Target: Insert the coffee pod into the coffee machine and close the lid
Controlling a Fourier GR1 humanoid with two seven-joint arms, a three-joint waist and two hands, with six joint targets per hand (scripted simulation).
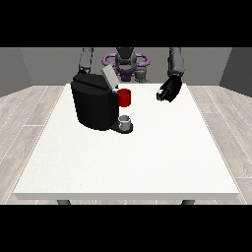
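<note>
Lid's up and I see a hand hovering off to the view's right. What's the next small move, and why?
Probably bring the hand at the view's right up and back toward the view's top centre, away from the small grey thing at the coffee machine's base. The hand holds nothing and hangs above the table, apart from it, and the lid stands raised.

Raised front camera facing robot (125, 61)

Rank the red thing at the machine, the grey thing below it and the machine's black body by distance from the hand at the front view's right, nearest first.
From the hand at the view's right:
1. Red thing at the machine's front, to the hand's left.
2. Grey thing, lower, on the machine's base.
3. Black body, farthest left.
</note>
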